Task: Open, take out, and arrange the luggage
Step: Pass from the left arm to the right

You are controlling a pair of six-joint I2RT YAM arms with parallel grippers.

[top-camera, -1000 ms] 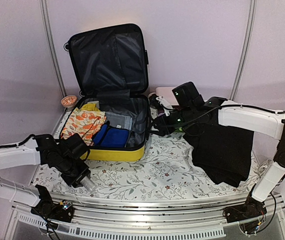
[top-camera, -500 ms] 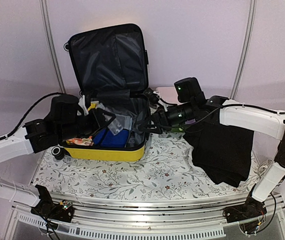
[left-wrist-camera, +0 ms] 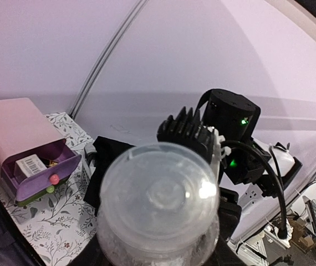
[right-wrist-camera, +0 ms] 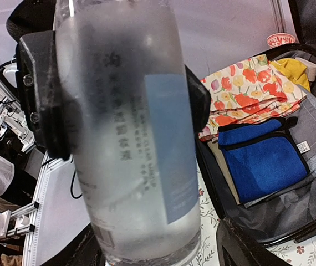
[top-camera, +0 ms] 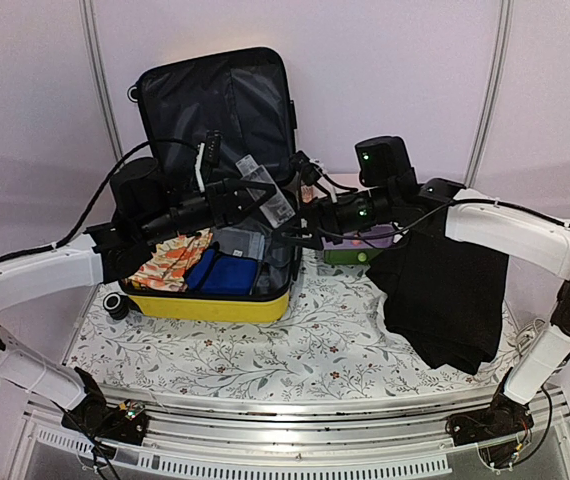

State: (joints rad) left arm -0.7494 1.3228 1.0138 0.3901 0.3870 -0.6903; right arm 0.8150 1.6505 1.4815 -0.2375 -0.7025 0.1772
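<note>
The luggage (top-camera: 210, 305) is a yellow suitcase lying open, its black-lined lid (top-camera: 215, 110) upright at the back. Inside lie a floral cloth (top-camera: 170, 258) and a blue cloth (top-camera: 227, 275). My left gripper (top-camera: 240, 190) is raised over the case, shut on a clear plastic bottle (top-camera: 268, 198). The bottle (right-wrist-camera: 130, 138) fills the right wrist view, the left gripper's black pads (right-wrist-camera: 36, 94) clamped on its sides. My right gripper (right-wrist-camera: 163, 252) stands open around the bottle's lower end, with a gap beside it. The left wrist view shows the bottle (left-wrist-camera: 161, 202) end-on.
A black garment (top-camera: 445, 290) is spread on the floral table cover at the right. A pink drawer box (left-wrist-camera: 25, 149) sits behind the right gripper. A small dark round object (top-camera: 117, 305) lies left of the suitcase. A patterned bowl (right-wrist-camera: 281, 39) stands at the case's far corner.
My left arm lifted the bottle from the table's front left up and rightward over the suitcase. The right gripper moved left to meet it and opened wider.
</note>
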